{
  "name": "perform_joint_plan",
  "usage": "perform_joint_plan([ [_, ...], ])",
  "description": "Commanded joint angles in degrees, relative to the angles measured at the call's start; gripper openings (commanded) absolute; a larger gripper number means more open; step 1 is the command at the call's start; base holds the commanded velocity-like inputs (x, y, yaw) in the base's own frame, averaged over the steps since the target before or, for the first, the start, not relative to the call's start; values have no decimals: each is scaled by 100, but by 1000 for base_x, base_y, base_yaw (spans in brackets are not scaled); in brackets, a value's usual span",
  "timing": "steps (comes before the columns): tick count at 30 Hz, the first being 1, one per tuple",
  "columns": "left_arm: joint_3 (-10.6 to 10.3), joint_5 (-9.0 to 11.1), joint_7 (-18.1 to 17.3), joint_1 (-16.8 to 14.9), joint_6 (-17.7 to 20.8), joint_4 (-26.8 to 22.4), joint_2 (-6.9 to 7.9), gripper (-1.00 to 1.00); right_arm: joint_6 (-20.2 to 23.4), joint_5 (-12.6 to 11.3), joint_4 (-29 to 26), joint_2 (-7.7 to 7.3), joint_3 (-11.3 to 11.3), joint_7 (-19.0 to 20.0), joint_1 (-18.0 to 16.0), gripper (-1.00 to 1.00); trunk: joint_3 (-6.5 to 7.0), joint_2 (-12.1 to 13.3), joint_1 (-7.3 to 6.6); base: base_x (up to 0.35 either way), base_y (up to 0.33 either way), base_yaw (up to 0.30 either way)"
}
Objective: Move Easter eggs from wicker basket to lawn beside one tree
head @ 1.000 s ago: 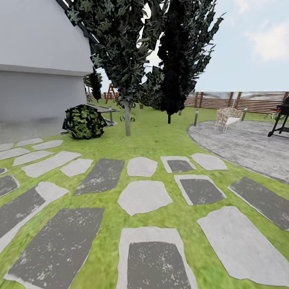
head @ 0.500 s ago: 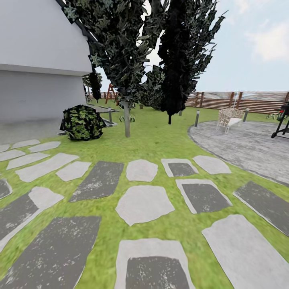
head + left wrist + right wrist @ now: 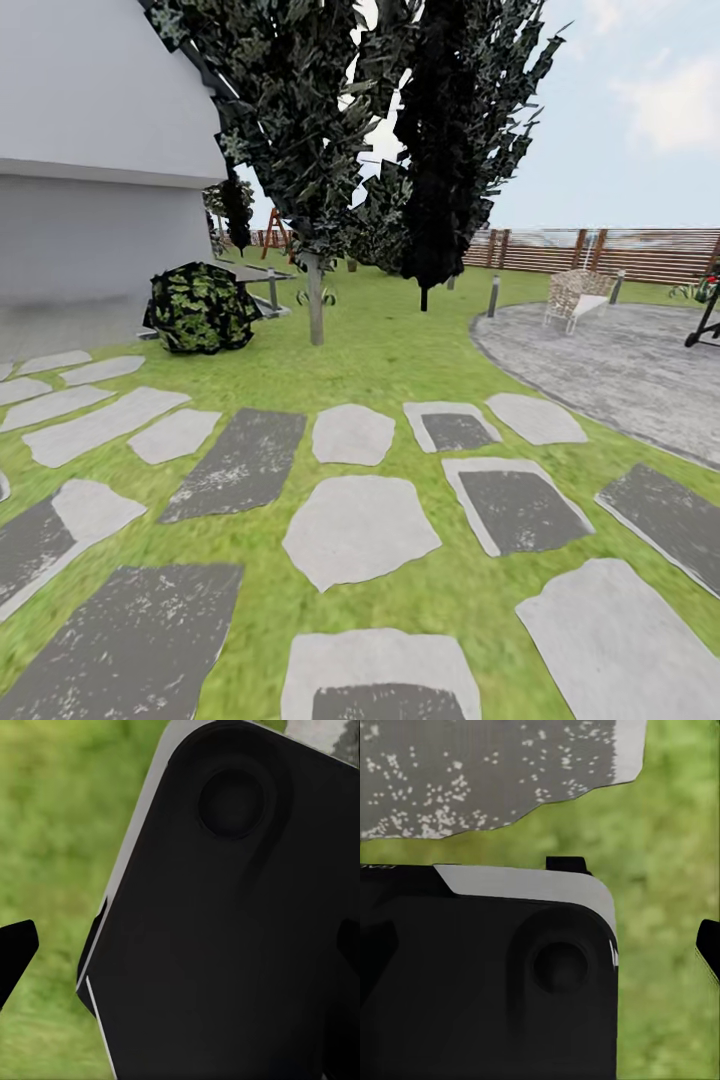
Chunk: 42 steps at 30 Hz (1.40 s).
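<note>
The Easter eggs and the wicker basket are out of view. The lawn spreads ahead, crossed by grey stepping stones. A tree with a pale grey trunk and dark-green leaf clusters stands on the grass ahead, left of centre. In the left wrist view, my left gripper is open, its black fingertips at the picture's edges, over grass and a black part of the robot. My right gripper is likewise open above grass and a speckled stone, both fingertips showing.
A narrow black cypress-like tree rises right of the grey-trunked one. A round bush sits by the white house wall. A paved round area holds a woven chair and a black grill. A wooden fence closes the back.
The whole head view has shifted: the stepping stones slid down and outward, and the trees and bush look slightly nearer, so the camera moved forward. Nothing in the garden itself moved.
</note>
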Motion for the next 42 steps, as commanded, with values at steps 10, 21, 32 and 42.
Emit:
perform_joint_plan([
  [10, 16, 19, 4, 2, 7, -10, 0, 100, -19, 0, 7, 5, -3, 6, -3, 100, -5, -2, 3, 333, 0, 0],
  [21, 16, 24, 4, 2, 7, -10, 0, 100, -19, 0, -3, -2, 4, 6, -3, 100, -5, -2, 3, 333, 0, 0],
  [32, 16, 27, 4, 2, 7, -10, 0, 100, -19, 0, -4, -1, 2, 6, -3, 100, -5, -2, 3, 333, -49, 0],
  [42, 16, 28, 4, 2, 7, -10, 0, 100, -19, 0, 6, 6, -4, 6, -3, 100, -5, -2, 3, 333, -88, 0],
])
